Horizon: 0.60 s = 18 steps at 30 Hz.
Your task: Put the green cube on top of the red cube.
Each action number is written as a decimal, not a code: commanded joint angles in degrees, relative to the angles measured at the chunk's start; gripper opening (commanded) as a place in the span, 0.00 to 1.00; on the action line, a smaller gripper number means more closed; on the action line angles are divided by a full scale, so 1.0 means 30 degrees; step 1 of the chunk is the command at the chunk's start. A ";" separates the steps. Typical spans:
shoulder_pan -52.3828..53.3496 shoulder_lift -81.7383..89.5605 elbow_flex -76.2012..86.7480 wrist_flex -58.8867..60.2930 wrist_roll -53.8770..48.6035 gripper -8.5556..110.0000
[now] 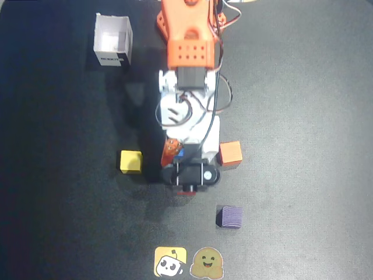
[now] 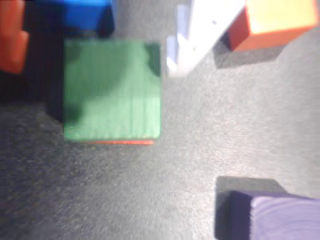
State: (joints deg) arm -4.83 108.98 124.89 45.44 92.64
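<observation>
Gripper [image 2: 100,30] fingers stand apart in the wrist view: an orange finger [image 2: 12,37] is at the upper left edge and a white finger [image 2: 200,35] comes down from the top, right of the green cube [image 2: 112,90]. Neither finger touches the green cube; there is a clear gap on both sides. The green cube lies between them, and along its lower edge a thin red strip [image 2: 122,142] shows, which seems to be the red cube directly under it, almost fully covered. A blue cube [image 2: 75,15] sits just beyond the green cube at the top of this view, partly cut by the edge. An orange cube [image 2: 275,22] is at the upper right, and a purple cube [image 2: 280,217] is at the lower right, well apart from the green one.

From the overhead view, the arm [image 1: 189,52] reaches down the middle of the dark table [image 1: 303,116] and hides the stack. The orange cube [image 1: 230,154] is just beside the arm on the right, a yellow cube [image 1: 130,161] is on the left, and the purple cube [image 1: 229,216] is lower right. A white open box [image 1: 112,39] stands at the upper left, and two stickers [image 1: 189,262] are near the bottom edge.
</observation>
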 commanded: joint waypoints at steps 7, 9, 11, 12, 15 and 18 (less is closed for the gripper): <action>-0.0146 0.6035 0.1055 0.2021 -0.0410 0.21; -0.0029 0.7266 0.1816 0.2285 -0.0879 0.15; 0.0000 0.8350 0.2432 0.2432 -0.1289 0.12; 0.0088 0.8701 0.2695 0.2490 -0.1729 0.10; 0.0234 0.9756 0.3457 0.2637 -0.2227 0.07; 0.0352 1.0840 0.4570 0.2637 -0.2461 0.07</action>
State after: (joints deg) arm -4.39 137.64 137.37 53.26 86.04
